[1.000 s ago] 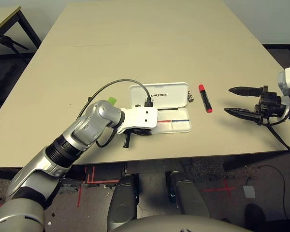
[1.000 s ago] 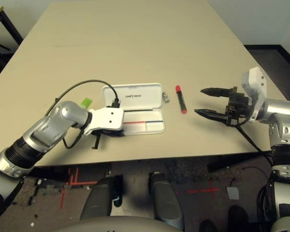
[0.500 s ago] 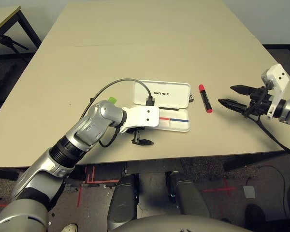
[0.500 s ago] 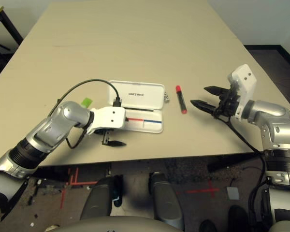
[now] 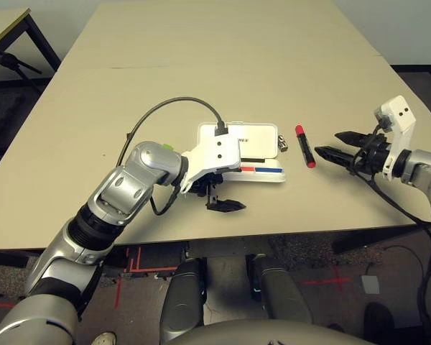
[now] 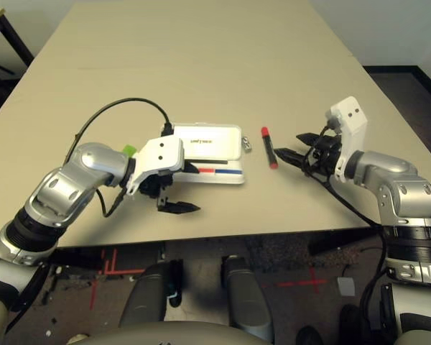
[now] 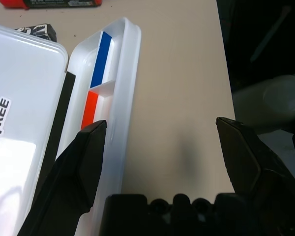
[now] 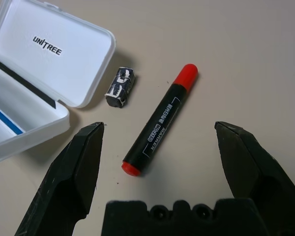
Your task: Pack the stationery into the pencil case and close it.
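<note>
Table point(image 5: 223, 65): pale wood, carrying everything.
Pencil case point(image 5: 257, 136): white, lid fully open, just beside the left claw's fingers, well apart from the right claw.
Left claw point(image 5: 217, 200): jaws spread wide, holding nothing, hanging over the table beside the case.
Right claw point(image 5: 339, 144): jaws spread wide, empty, pointing at the marker.
Red marker point(image 8: 160, 120): lying flat just ahead of the right claw, between its fingers in the wrist view.
Small black-and-white block: between marker and case.

Both arms are silver metal with black joint rings and white wrist housings. A black cable point(image 5: 165, 118) loops to the left wrist. Each gripper, left gripper point(image 5: 219, 201) and right gripper point(image 5: 337, 146), has two pointed black fingers.
</note>
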You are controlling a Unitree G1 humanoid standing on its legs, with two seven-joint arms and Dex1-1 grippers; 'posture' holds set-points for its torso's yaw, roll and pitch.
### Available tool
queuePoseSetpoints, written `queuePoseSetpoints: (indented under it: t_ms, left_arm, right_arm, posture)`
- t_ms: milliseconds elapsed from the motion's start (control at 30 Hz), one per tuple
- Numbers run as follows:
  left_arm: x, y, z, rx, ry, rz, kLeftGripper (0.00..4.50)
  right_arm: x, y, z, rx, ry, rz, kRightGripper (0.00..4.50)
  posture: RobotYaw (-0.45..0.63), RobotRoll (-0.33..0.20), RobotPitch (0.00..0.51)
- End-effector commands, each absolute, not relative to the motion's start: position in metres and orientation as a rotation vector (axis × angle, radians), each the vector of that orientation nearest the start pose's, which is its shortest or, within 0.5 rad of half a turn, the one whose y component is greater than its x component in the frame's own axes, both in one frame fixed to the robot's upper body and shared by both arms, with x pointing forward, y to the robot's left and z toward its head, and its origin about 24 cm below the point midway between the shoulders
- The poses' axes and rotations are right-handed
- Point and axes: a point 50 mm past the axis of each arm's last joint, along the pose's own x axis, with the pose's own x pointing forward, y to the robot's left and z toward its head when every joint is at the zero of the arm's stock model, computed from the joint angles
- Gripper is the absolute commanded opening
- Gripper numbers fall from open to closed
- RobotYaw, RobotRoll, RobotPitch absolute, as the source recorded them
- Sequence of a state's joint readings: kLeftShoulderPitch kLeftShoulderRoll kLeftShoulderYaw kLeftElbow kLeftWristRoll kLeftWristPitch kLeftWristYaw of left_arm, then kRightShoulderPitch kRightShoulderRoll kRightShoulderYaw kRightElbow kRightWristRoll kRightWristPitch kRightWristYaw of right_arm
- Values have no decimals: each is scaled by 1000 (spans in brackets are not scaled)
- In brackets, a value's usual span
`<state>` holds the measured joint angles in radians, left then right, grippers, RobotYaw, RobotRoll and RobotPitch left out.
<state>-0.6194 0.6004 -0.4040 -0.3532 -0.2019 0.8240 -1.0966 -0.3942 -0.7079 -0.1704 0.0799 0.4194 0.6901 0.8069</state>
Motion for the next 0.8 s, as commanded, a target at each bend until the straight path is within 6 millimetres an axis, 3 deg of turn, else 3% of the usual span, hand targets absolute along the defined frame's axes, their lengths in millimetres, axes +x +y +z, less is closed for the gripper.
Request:
queuePoseSetpoints:
  t_ms: [33, 367, 800]
  left_arm:
    - [258, 97, 158, 556, 391, -1396, 4459]
    - [244, 98, 146, 491, 492, -1412, 4459]
    - [247, 103, 150, 483, 495, -1385, 4459]
  right_arm:
    - [297, -259, 145, -62, 323, 601, 4500]
    - [298, -258, 146, -64, 324, 603, 4500]
    - [302, -252, 138, -59, 369, 559, 4500]
  posture:
    - [-75, 0, 168]
    - [-75, 0, 170]
    - [-70, 0, 173]
